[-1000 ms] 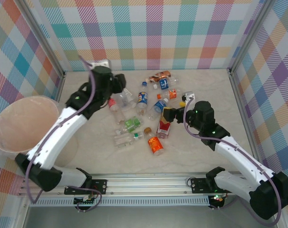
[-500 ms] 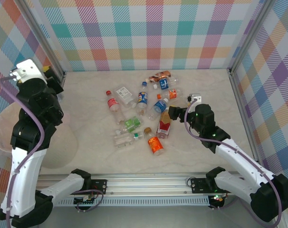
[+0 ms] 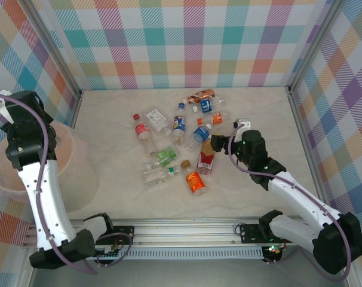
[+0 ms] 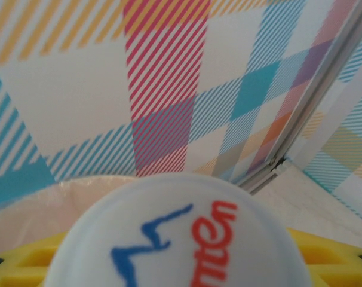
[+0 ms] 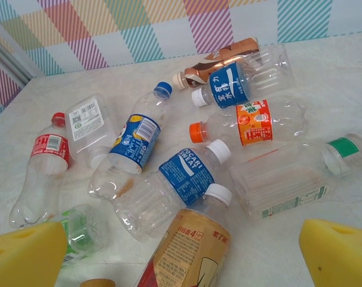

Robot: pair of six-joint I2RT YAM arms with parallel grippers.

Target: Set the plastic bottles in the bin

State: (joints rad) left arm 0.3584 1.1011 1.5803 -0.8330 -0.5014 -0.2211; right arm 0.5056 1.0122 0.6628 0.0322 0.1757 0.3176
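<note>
Clear glossy plastic bottles (image 5: 187, 173); bin (image 3: 79, 170) prob. matt translucent

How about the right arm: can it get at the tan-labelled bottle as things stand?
Probably yes. The right gripper hangs open over the tan-labelled bottle, its yellow fingers either side, and nothing lies on top. The blue-labelled bottle lies close by its cap and may get nudged.

Between my left yellow foam fingers (image 4: 31, 266), a blurred white round cap (image 4: 181, 239) blocks everything beneath; the frame edge crops my right pads (image 5: 25, 254).
</note>
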